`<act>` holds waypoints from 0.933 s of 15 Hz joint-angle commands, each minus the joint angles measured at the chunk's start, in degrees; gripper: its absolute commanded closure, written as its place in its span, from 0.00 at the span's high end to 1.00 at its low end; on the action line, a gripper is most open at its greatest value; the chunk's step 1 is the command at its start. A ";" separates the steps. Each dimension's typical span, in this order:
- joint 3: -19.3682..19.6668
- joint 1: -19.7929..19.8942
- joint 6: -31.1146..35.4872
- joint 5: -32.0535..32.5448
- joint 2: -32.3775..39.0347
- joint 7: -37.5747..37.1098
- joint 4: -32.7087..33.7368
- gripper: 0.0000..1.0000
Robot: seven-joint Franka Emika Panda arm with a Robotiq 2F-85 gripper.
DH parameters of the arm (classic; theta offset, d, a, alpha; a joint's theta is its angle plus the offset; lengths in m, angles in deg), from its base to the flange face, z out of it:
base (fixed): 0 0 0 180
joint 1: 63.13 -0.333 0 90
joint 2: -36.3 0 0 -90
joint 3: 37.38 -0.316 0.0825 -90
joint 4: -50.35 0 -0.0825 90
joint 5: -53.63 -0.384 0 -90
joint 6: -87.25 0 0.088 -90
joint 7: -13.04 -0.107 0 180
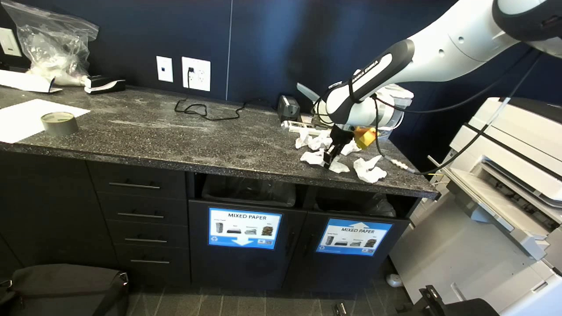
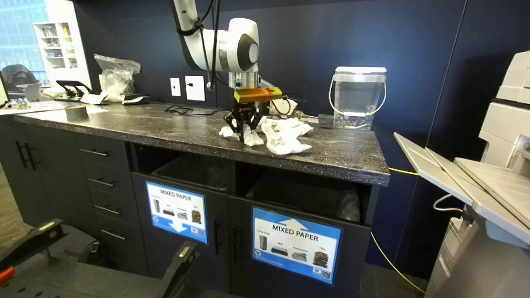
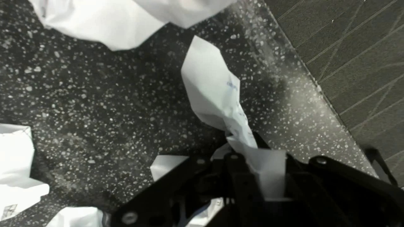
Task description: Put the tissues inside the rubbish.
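Several crumpled white tissues (image 1: 369, 170) lie on the right part of the dark speckled counter; they also show in an exterior view (image 2: 286, 136) and in the wrist view (image 3: 104, 22). My gripper (image 1: 329, 159) is down at the counter among them, near its front edge, also seen in an exterior view (image 2: 242, 135). In the wrist view, the gripper (image 3: 242, 143) has its fingers closed around one twisted tissue (image 3: 208, 85); the fingertips are partly hidden by it. Two black-lined rubbish bins (image 1: 249, 189) (image 1: 355, 205) sit in open slots under the counter, behind "MIXED PAPER" doors.
The counter's front edge (image 2: 273, 150) overhangs the bin slots. A clear bucket (image 2: 358, 99) and a small black box (image 1: 288, 108) stand at the back. A tape roll (image 1: 60, 123) lies far left. A printer (image 1: 496, 188) stands right of the counter.
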 commanded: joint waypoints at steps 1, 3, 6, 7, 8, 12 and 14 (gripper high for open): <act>-0.27 0.13 -2.04 1.38 -3.48 -0.12 -3.86 0.13; -0.04 -0.12 -1.21 1.47 -5.60 -0.77 -6.78 0.12; 0.16 -0.23 0.23 1.00 -8.95 -2.11 -11.88 0.12; 0.22 -0.37 1.17 0.71 -10.30 -3.22 -14.06 0.12; 0.42 -0.56 2.10 0.72 -11.61 -4.44 -16.02 0.12; 0.79 -0.80 9.57 0.23 -17.60 -11.63 -25.42 0.12; 1.05 -1.02 12.82 0.74 -20.45 -15.45 -29.96 0.12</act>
